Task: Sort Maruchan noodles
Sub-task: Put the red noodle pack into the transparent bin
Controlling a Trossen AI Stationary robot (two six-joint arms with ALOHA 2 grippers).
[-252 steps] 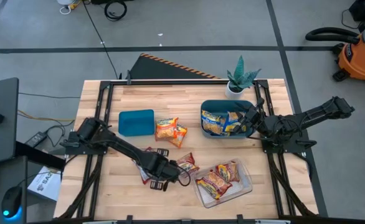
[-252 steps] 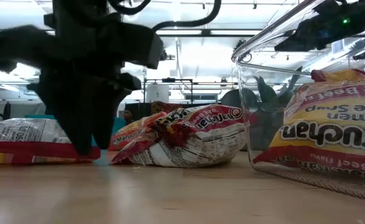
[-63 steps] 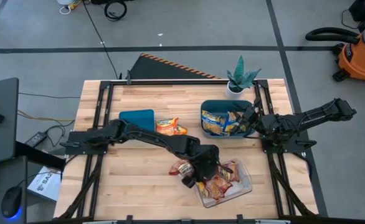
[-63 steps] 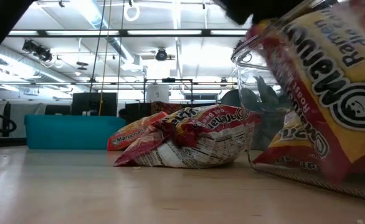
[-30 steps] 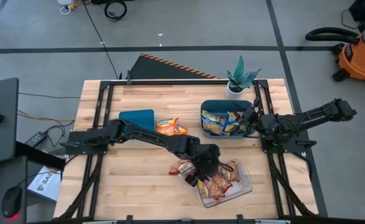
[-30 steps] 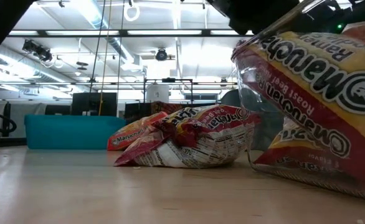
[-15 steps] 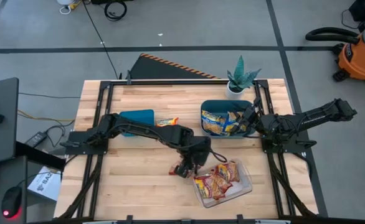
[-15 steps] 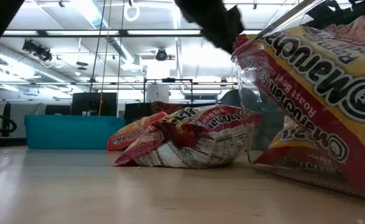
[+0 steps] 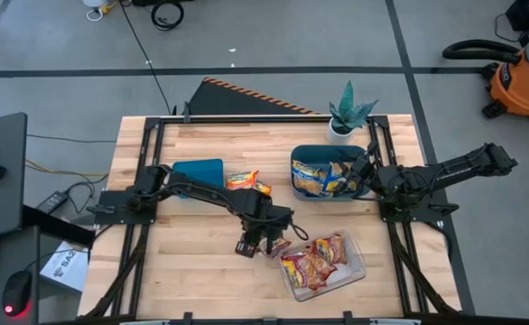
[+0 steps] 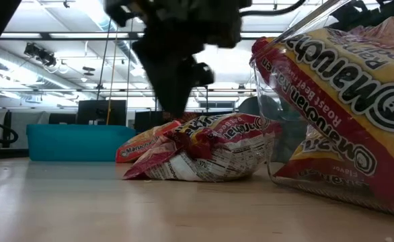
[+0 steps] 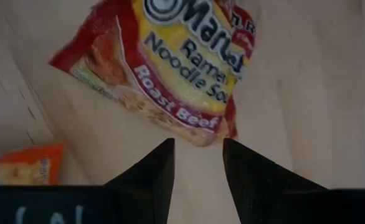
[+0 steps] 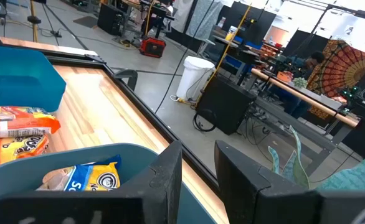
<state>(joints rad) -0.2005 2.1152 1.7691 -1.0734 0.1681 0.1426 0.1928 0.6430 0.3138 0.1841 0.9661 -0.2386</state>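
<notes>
A red-and-yellow roast beef Maruchan packet (image 11: pixel 170 62) lies flat on the bare wood (image 9: pixel 281 246), crumpled (image 10: pixel 204 153) in the low view. My left gripper (image 9: pixel 263 240) hangs just above it, pointing down, open, with its fingertips (image 11: pixel 198 142) short of the packet's edge. Three more red-and-yellow packets (image 9: pixel 314 259) lie in the clear tray (image 9: pixel 358 264). Blue-and-yellow packets (image 9: pixel 319 176) fill the right teal bin (image 9: pixel 329 151). Orange packets (image 9: pixel 245 182) lie beside the left teal bin (image 9: pixel 198 177). My right gripper (image 9: pixel 364 171) waits open at the right bin's rim (image 12: pixel 198 155).
A potted plant (image 9: pixel 348 113) stands at the far edge behind the right bin. The clear tray's wall (image 10: pixel 278 107) rises close to the right of the loose packet. Bare wood stretches along the near-left part of the table (image 9: pixel 183 262).
My left gripper has drawn back from over the clear tray toward the table's left and come down over the loose red packet. The red-and-yellow packet it left in the tray has settled on the one beneath. My right arm has kept still.
</notes>
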